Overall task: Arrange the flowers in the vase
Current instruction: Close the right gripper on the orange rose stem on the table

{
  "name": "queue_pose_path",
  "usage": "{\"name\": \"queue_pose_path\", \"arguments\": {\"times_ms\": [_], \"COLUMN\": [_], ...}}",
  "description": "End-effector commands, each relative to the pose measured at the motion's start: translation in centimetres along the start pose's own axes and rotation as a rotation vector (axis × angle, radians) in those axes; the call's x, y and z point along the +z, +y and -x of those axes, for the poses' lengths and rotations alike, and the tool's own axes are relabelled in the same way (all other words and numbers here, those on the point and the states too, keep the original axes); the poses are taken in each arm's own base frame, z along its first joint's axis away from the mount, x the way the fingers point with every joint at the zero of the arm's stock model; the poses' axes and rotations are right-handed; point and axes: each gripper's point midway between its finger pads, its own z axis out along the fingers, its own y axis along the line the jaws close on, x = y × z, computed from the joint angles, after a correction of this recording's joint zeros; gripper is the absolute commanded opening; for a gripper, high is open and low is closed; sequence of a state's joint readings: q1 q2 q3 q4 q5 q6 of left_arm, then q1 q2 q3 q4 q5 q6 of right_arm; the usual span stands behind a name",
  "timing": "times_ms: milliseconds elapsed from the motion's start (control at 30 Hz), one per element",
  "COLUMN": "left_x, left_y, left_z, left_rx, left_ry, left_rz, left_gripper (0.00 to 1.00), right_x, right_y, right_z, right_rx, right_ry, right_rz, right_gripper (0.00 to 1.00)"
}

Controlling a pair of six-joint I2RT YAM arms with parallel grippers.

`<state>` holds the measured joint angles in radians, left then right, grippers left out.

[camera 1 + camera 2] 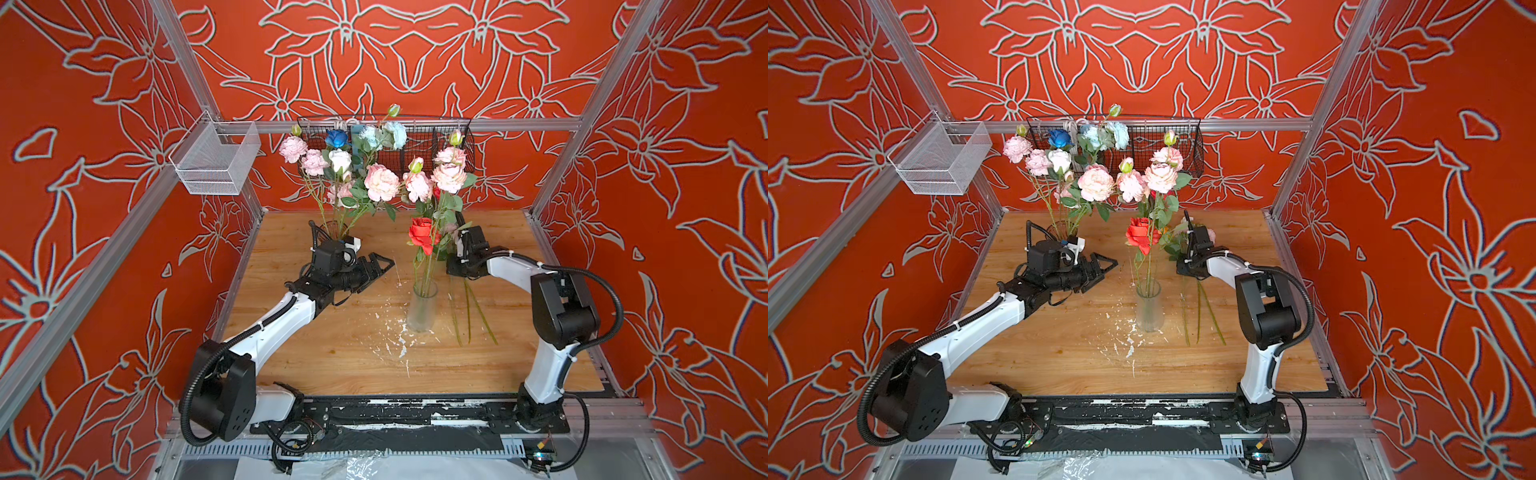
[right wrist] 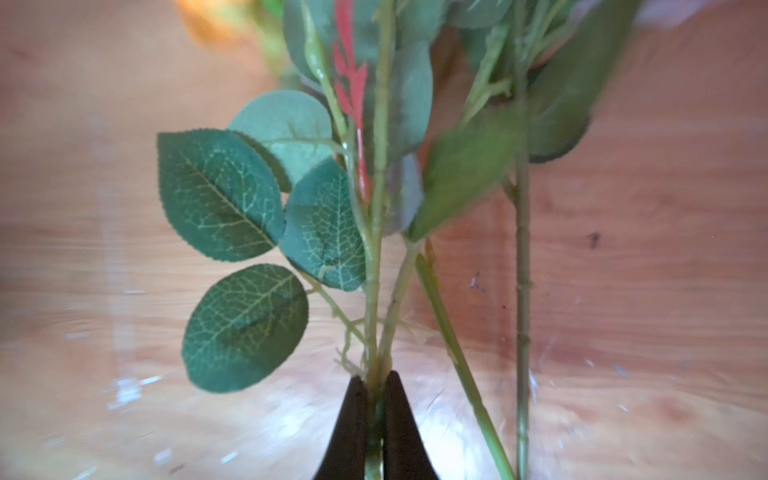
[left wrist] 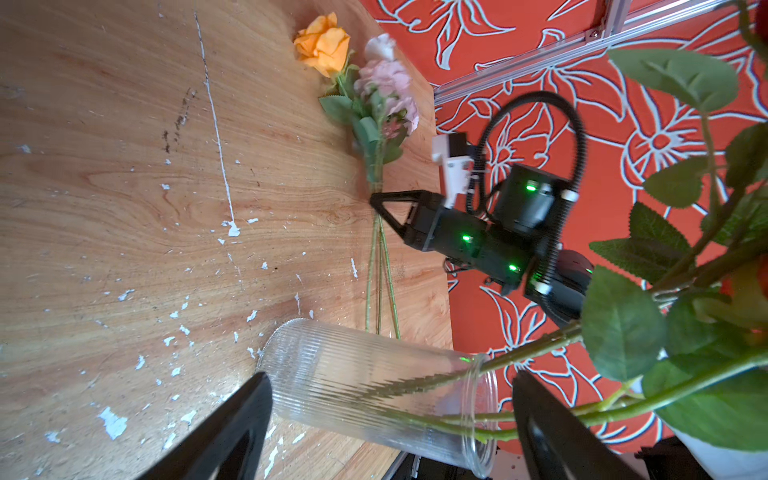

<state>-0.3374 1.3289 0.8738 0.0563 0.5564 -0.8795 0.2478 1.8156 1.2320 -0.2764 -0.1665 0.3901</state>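
In both top views the ribbed glass vase (image 1: 422,309) (image 1: 1149,309) stands upright at the centre of the desk (image 1: 332,357). It holds the red rose (image 1: 422,235) and several pale pink blooms (image 1: 449,176). A second vase (image 1: 332,228) at the upper left of the desk holds a fuller bunch. More loose flowers lie flat just right of the ribbed vase, among them an orange rose (image 3: 324,43) and a pink one (image 3: 386,83), with their bare stems (image 1: 469,316) pointing toward the lower frame.

The right fingers (image 2: 353,424) are pressed together on a green stem of this loose bunch, high on its bare part. I judge that spot leaves the leaves free and gives length for lifting the flower to the vase mouth. Whether a second stem is also caught, I cannot tell.

The left fingers (image 3: 232,432) are spread wide and hold nothing. They point toward the ribbed vase from its left without touching it, probably ready to steady it.
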Motion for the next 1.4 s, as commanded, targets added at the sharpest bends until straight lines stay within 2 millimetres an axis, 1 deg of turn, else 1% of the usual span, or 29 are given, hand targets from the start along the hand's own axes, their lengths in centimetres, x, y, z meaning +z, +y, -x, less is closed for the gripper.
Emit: {"name": "queue_pose_path", "arguments": {"times_ms": [0,133,200,367,433,500,567,700,800,900,1033,1100,1167,1233,1300,1367], "left_x": [-0.9,-1.2,-1.3,-1.5,-1.6,-1.7,-1.7,-1.8,-1.9,-1.8,-1.8,-1.8,-1.8,-1.6,-1.5,-1.5], "left_y": [-1.9,-2.4,-2.4,-2.7,-2.7,-2.9,-3.0,-3.0,-3.0,-3.0,-2.9,-3.0,-2.9,-2.8,-2.7,-2.7], "left_z": [0.6,0.7,0.7,0.7,0.8,0.8,0.8,0.9,0.9,0.9,0.8,0.8,0.8,0.8,0.8,0.8], "left_rx": [0.038,0.043,0.044,0.051,0.054,0.057,0.057,0.059,0.062,0.06,0.058,0.059,0.058,0.055,0.052,0.053], "left_ry": [-0.028,-0.035,-0.039,-0.045,-0.052,-0.055,-0.053,-0.062,-0.063,-0.062,-0.058,-0.062,-0.061,-0.055,-0.051,-0.052], "left_rz": [-0.061,-0.078,-0.08,-0.088,-0.09,-0.094,-0.097,-0.097,-0.095,-0.096,-0.097,-0.098,-0.098,-0.096,-0.096,-0.093], "left_gripper": [0.9,0.9,0.9,0.9,0.9,0.9,0.9,0.9,0.9,0.9,0.9,0.9,0.9,0.9,0.91,0.91], "right_x": [-5.2,-9.0,-10.4,-12.2,-13.2,-13.4,-12.8,-11.5,-9.9,-7.5,-4.5,-3.5,-2.7,-2.4,-2.7,-3.7], "right_y": [2.6,3.0,3.1,2.7,2.3,2.6,2.6,1.7,1.1,-0.4,-3.7,-5.0,-5.9,-5.9,-5.5,-4.9], "right_z": [3.0,3.5,3.4,1.9,1.9,1.7,1.3,0.9,0.8,0.4,-0.6,-1.1,-1.4,-1.7,-1.4,-0.9], "right_rx": [-0.007,0.007,0.007,0.017,0.026,0.014,0.003,0.029,0.031,0.019,-0.034,-0.073,-0.082,-0.087,-0.08,-0.069], "right_ry": [-0.142,-0.232,-0.266,-0.274,-0.316,-0.308,-0.265,-0.243,-0.198,-0.141,-0.052,-0.008,0.019,0.039,0.032,0.003], "right_rz": [0.085,0.115,0.13,0.127,0.121,0.137,0.13,0.089,0.05,-0.04,-0.216,-0.286,-0.322,-0.318,-0.302,-0.279], "right_gripper": [0.0,0.0,0.0,0.0,0.0,0.0,0.0,0.0,0.01,0.02,0.02,0.02,0.09,0.23,0.33,0.39]}}
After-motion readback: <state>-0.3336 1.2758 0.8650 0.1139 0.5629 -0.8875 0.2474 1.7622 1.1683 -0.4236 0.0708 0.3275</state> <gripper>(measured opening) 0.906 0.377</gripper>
